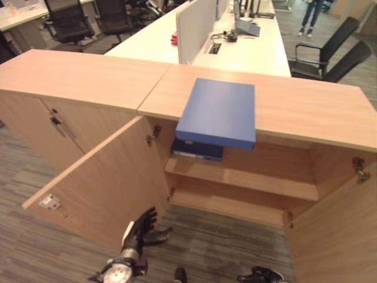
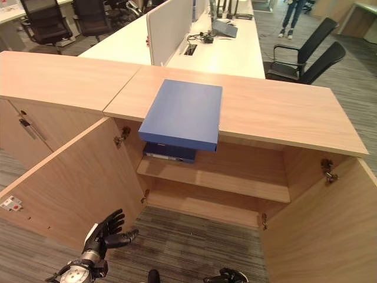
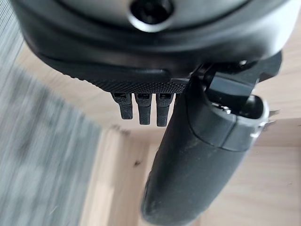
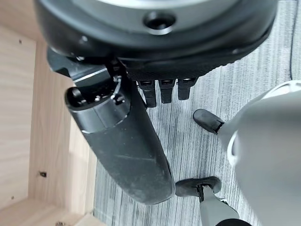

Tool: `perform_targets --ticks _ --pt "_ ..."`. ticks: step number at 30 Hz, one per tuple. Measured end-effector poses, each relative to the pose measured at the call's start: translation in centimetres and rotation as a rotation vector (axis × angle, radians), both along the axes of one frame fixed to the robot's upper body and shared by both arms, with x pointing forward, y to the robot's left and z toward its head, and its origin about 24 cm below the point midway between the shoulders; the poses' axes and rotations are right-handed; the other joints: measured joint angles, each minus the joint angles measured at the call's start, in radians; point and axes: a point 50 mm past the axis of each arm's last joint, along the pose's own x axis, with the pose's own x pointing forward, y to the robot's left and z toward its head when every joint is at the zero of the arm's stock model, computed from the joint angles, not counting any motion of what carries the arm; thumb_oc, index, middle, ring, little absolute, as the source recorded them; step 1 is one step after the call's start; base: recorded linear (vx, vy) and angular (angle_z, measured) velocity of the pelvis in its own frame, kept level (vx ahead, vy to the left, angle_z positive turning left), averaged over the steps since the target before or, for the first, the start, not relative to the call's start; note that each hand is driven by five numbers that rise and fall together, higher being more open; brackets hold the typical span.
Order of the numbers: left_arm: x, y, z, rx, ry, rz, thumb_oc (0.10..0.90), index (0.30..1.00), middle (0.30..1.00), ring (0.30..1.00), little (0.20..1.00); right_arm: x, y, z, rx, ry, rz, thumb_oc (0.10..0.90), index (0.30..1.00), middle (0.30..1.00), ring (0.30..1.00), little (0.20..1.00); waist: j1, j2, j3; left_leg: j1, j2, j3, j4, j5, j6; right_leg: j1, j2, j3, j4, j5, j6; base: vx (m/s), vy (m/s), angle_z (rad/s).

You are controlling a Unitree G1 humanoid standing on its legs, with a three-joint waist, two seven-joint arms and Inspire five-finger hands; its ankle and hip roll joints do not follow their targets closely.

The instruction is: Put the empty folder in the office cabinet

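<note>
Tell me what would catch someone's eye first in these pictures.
A blue folder lies flat on the wooden cabinet's top, its front edge jutting out over the open compartment. Inside, another blue folder lies on the upper shelf, and both cabinet doors stand open. The left hand hovers low in front of the left door, fingers spread and holding nothing.

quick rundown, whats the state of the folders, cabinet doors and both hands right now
blue folder: lying flat on the cabinet top, front edge overhanging the opening
second folder: lying on the upper shelf inside
left cabinet door: swung open
right cabinet door: swung open
neighbouring cabinet: doors closed
left hand: open, holding nothing, low by the left door
right hand: open, empty
</note>
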Motion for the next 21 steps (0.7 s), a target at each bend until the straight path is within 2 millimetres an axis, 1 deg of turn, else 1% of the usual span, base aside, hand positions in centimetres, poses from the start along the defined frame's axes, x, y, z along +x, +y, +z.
perform_targets --ticks 1,3,4,6,7,8,11,12,13,17,18,19,21 --pt "0.3 0.5 0.9 0.037 -0.039 0.02 0.8 0.9 0.9 0.9 0.9 -0.1 0.3 -0.1 0.007 0.004 -0.001 0.8 0.9 0.9 0.9 0.9 0.003 0.003 0.0 0.003 -0.002 -0.004 0.0 0.0 0.0 0.006 -0.001 -0.004 -0.003 0.008 -0.008 0.06 0.009 0.1" --pt "0.7 1.5 2.7 0.107 -0.117 0.058 0.8 0.9 0.9 0.9 0.9 -0.2 0.8 -0.2 0.015 0.009 -0.003 0.8 0.9 0.9 0.9 0.9 0.011 0.007 -0.002 0.005 -0.005 -0.014 0.0 0.0 0.0 0.01 -0.004 -0.007 -0.003 0.005 -0.004 0.03 0.003 0.05" --pt "1.2 2.4 4.6 0.213 -0.193 0.085 0.8 0.9 0.9 0.9 0.9 -0.5 1.0 -0.3 0.017 0.025 -0.008 0.8 0.9 0.9 0.9 0.9 0.025 0.012 -0.002 0.006 -0.008 -0.017 0.0 -0.001 -0.001 0.016 -0.006 -0.009 -0.003 0.004 -0.002 0.0 0.0 0.0" --pt "1.6 3.0 6.3 0.281 -0.268 0.117 0.8 0.9 0.9 0.9 0.9 -0.4 1.4 -0.3 0.022 0.024 -0.011 0.8 0.9 0.9 0.9 0.9 0.028 0.014 -0.002 0.009 -0.01 -0.019 0.0 -0.001 -0.001 0.021 -0.008 -0.012 0.001 0.002 0.0 0.02 0.017 0.06" --pt "2.0 3.6 7.8 0.382 -0.317 0.123 0.8 0.9 0.9 0.9 0.9 -0.9 1.5 -0.5 0.027 0.042 -0.019 0.8 0.9 0.9 0.9 0.9 0.029 0.013 -0.001 0.013 -0.011 -0.019 0.0 -0.003 -0.005 0.022 -0.009 -0.011 -0.003 0.0 0.002 0.0 0.0 0.0" --pt "2.4 4.2 10.0 0.512 -0.416 0.146 0.8 0.9 0.9 0.9 0.9 -0.7 1.7 -0.5 0.028 0.041 -0.017 0.8 0.9 0.9 0.9 0.9 0.028 0.012 -0.002 0.02 -0.011 -0.021 0.0 -0.01 -0.014 0.027 -0.01 -0.009 -0.003 -0.003 0.006 0.0 0.0 0.0" --pt "3.0 4.4 12.4 0.632 -0.503 0.142 0.8 0.9 0.9 0.9 0.9 -1.1 1.6 -0.6 0.025 0.059 -0.021 0.8 0.9 0.9 0.9 0.9 0.027 0.008 -0.002 0.021 -0.01 -0.021 0.0 -0.013 -0.018 0.024 -0.011 -0.001 -0.003 -0.005 0.008 0.02 0.027 -0.06" --pt "3.1 4.4 13.2 0.667 -0.533 0.149 0.8 0.9 0.9 0.9 0.9 -1.5 1.5 -0.7 0.024 0.069 -0.023 0.8 0.9 0.9 0.9 0.9 0.025 0.006 -0.002 0.022 -0.01 -0.02 0.0 -0.014 -0.019 0.022 -0.011 0.004 -0.003 -0.007 0.012 0.02 0.012 -0.14" --pt "3.3 4.2 14.5 0.722 -0.588 0.14 0.8 0.9 0.9 0.9 0.9 -1.9 1.4 -0.8 0.019 0.085 -0.025 0.8 0.9 0.9 0.9 0.9 0.026 0.002 -0.004 0.026 -0.01 -0.017 0.0 -0.014 -0.019 0.023 -0.012 0.009 -0.003 -0.006 0.013 0.01 0.011 -0.12" --pt "4.1 3.1 17.9 0.803 -0.746 0.102 0.8 0.9 0.9 0.9 0.9 -2.4 1.1 -0.9 0.0 0.106 -0.01 0.8 0.9 0.9 0.9 0.9 0.023 -0.003 -0.007 0.031 -0.009 -0.015 0.0 -0.015 -0.02 0.023 -0.012 0.019 -0.003 -0.001 0.013 0.0 0.004 -0.08" --pt "4.2 2.6 18.9 0.82 -0.804 0.082 0.8 0.9 0.9 0.9 0.9 -2.4 1.1 -0.9 -0.001 0.108 -0.004 0.8 0.9 0.9 0.9 0.9 0.019 -0.004 -0.008 0.033 -0.009 -0.013 0.0 -0.015 -0.02 0.023 -0.012 0.024 -0.003 0.0 0.014 0.0 0.002 -0.13" --pt "4.4 1.5 20.7 0.846 -0.898 0.031 0.8 0.9 0.9 0.9 0.9 -2.5 1.1 -0.9 -0.003 0.111 -0.003 0.8 0.9 0.9 0.9 0.9 0.017 -0.004 -0.008 0.035 -0.009 -0.011 0.0 -0.016 -0.021 0.02 -0.013 0.031 -0.003 0.005 0.012 0.0 0.003 -0.12" --pt "4.5 0.4 21.9 0.858 -0.971 -0.031 0.8 0.9 0.9 0.9 0.9 -2.5 1.0 -0.9 -0.003 0.111 -0.001 0.8 0.9 0.9 0.9 0.9 0.016 -0.004 -0.01 0.035 -0.009 -0.009 0.0 -0.016 -0.021 0.02 -0.013 0.033 -0.003 0.007 0.014 0.0 0.006 -0.06"
